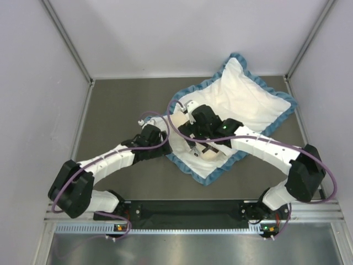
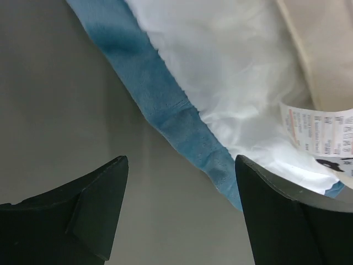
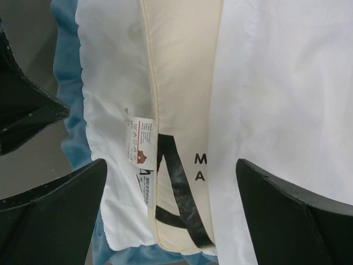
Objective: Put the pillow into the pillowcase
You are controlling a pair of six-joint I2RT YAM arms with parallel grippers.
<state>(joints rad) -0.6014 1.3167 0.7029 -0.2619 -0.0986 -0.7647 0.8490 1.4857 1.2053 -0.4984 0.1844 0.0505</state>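
Left hand (image 2: 181, 165) and right hand (image 3: 171, 164) both open, empty. Pinch the pillowcase (image 3: 287, 83) edge at frame centre, then draw it over the bare pillow (image 3: 185, 83).

On the cream pillow (image 3: 185, 83) only the black capitals "M" and, just below it, "A" can be read, next to thick black strokes of a larger mark, while the white label (image 3: 142, 144) at its seam bears print too small to read.
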